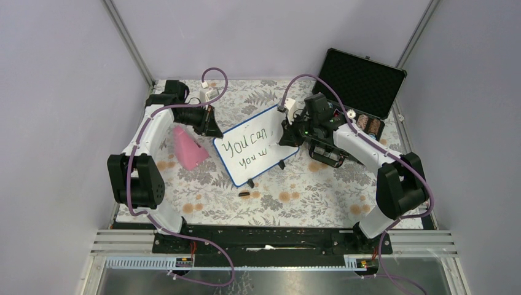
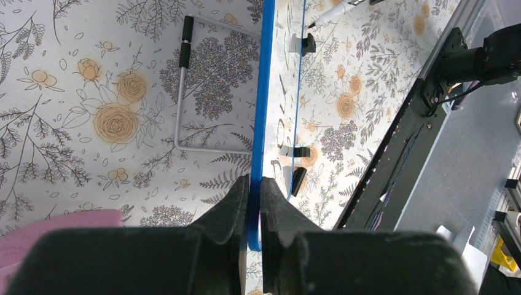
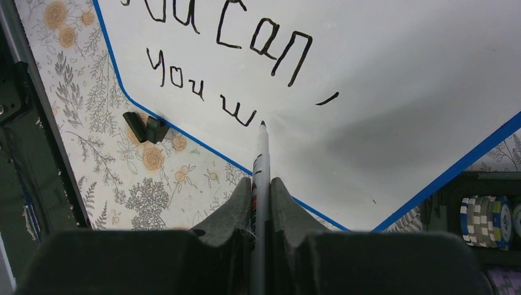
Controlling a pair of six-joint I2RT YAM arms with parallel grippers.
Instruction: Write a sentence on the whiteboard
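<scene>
While left hand (image 2: 254,182) clamps whiteboard (image 1: 270,125) edge, right hand (image 3: 262,184) pinching marker (image 3: 262,153), floral tabletop (image 1: 307,192), lilac-grey walls (image 1: 55,92).

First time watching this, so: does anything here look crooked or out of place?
The whiteboard sits diagonally, its edge pinched by the left gripper. A small dark piece, perhaps a cap, lies loose on the table before it.

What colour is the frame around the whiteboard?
The whiteboard has a thin blue frame, clearest in the right wrist view.
</scene>
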